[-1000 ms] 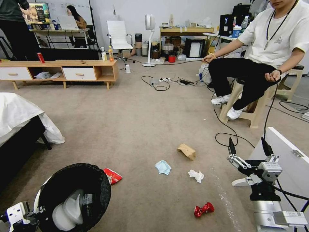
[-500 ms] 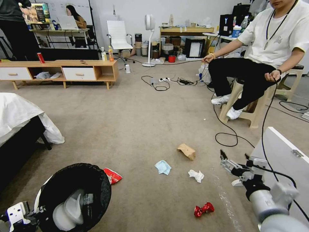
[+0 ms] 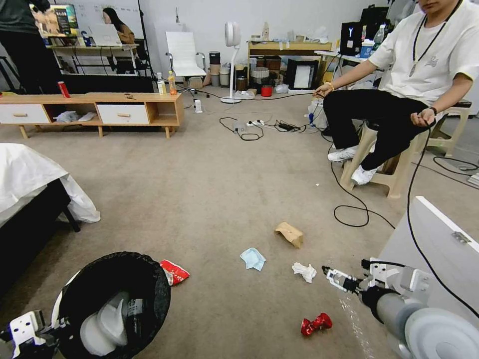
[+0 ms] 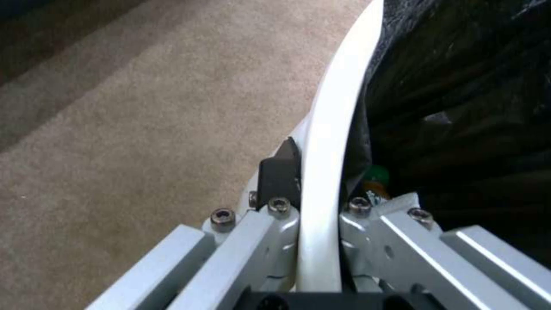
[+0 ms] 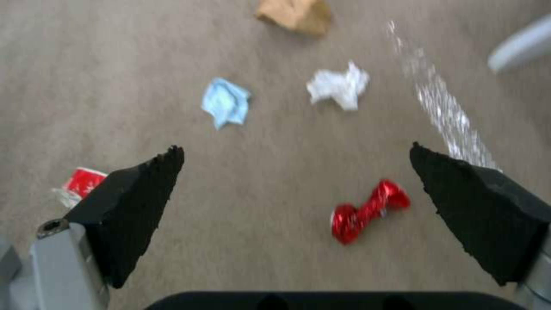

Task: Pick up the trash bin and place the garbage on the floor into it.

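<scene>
Nearest, the left hand [image 4: 313,224] is clenched on the white rim of the trash bin [image 3: 112,304], held low at the robot's left. Best to keep that bin level and close while the right hand [image 5: 295,206], spread wide and pitched forward and down, settles squarely over the crushed red can [image 5: 367,211]. Beyond lie the tissue [image 5: 340,85], the mask [image 5: 225,102] and, probably, the paper bag [image 5: 295,15] on the floor [image 3: 214,199].
</scene>
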Tool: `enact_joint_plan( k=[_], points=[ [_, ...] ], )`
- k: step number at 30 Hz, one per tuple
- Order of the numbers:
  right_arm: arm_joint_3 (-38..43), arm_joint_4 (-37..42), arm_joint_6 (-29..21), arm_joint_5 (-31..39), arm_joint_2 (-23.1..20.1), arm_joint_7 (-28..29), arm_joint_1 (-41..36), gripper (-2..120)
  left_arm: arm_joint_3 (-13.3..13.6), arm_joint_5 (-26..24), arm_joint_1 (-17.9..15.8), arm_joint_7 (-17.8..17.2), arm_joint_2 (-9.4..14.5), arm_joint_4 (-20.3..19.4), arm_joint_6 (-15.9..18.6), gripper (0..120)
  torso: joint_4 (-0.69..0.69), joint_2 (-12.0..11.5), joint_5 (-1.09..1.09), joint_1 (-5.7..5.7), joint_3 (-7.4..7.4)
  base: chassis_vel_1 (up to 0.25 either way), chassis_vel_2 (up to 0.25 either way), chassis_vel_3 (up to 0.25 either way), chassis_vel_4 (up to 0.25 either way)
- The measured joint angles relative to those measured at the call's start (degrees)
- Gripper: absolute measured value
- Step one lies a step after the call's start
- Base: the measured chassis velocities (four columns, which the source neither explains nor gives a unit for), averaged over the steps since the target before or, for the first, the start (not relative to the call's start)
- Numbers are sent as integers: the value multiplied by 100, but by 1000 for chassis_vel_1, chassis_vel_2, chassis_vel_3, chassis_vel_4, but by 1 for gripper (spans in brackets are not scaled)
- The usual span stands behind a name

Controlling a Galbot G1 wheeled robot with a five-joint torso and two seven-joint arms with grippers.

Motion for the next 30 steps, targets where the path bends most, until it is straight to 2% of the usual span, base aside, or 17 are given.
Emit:
enact_joint_plan(
  k=[14, 25, 30],
  points=[
    [-29, -1152, 349, 95, 460, 73, -34, 100, 86, 115, 4, 92, -10, 60, 0, 2, 0, 0, 0, 0, 0, 0, 0, 0, 0],
    [-103, -2105, 489, 2, 1403, -124, 128, 100, 83, 140, 3, 98, -1, 100, 0, 2, 0, 1, 0, 0, 0, 0, 0, 0, 0],
    [-131, -2357, 510, -43, 1618, -192, 195, 100, 67, 140, 6, 103, 15, 134, 0, 2, 1, 1, 0, 0, 0, 0, 0, 0, 0]
  ],
)
